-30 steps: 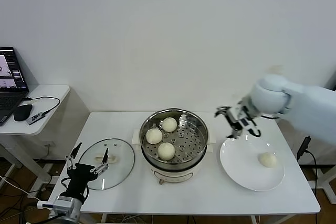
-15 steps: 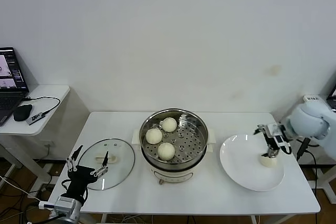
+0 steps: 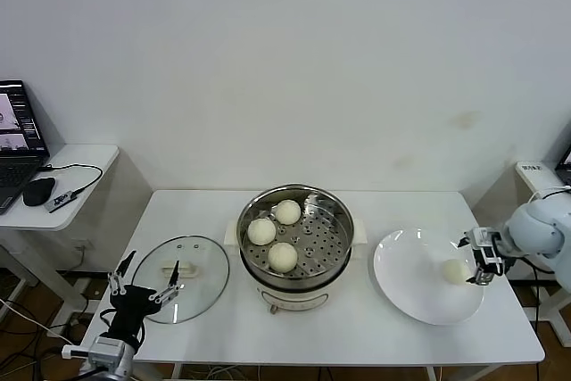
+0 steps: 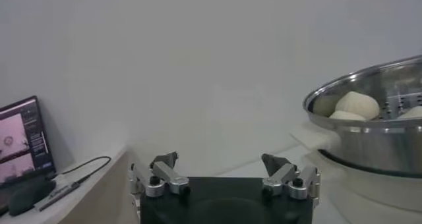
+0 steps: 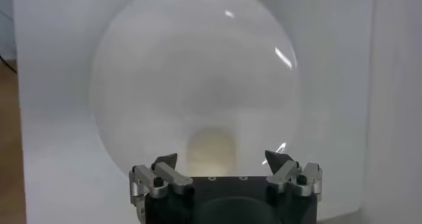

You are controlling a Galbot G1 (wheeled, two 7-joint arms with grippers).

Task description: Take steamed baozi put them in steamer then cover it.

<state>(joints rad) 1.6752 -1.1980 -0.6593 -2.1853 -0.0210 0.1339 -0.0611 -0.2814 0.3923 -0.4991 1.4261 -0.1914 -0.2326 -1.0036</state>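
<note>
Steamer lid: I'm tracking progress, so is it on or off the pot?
Off. The lid lies flat on the table left of the steamer, whose top is open with three baozi showing.

Table (image 3: 357,327): white, plain. Wall: white, faint brownish smudge on the right. Steamer (image 3: 295,236): shiny steel, tray patterned with round holes, cream-white base. Baozi in the steamer (image 3: 283,256): cream-white, unmarked. Baozi on the plate (image 3: 455,270): same cream-white. Plate (image 3: 410,287): glossy white. Cover (image 3: 181,290): clear glass, metal rim, cream handle. Both grippers: black bodies, silver fingers with dark tips.
</note>
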